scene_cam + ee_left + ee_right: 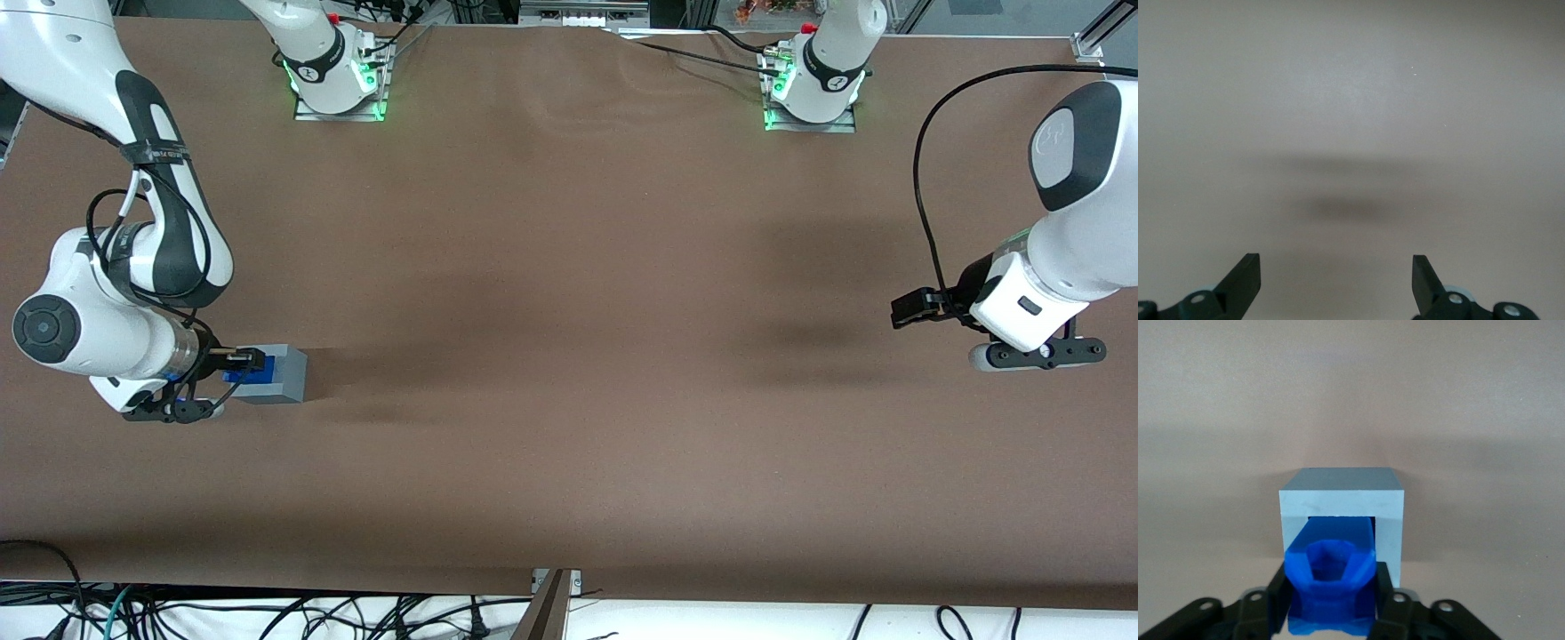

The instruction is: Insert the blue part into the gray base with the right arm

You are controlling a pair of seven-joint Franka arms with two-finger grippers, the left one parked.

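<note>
Bare brown table (1351, 100), faint shadow (1345, 208)

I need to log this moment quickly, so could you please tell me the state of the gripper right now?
Right arm's gripper: half open and opening, letting go of the blue part at the gray base opening.

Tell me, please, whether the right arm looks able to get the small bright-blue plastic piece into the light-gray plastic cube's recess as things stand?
Probably yes: the end effector is letting go of the small bright-blue plastic piece, already at the light-gray plastic cube's recess, with nothing between them.
</note>
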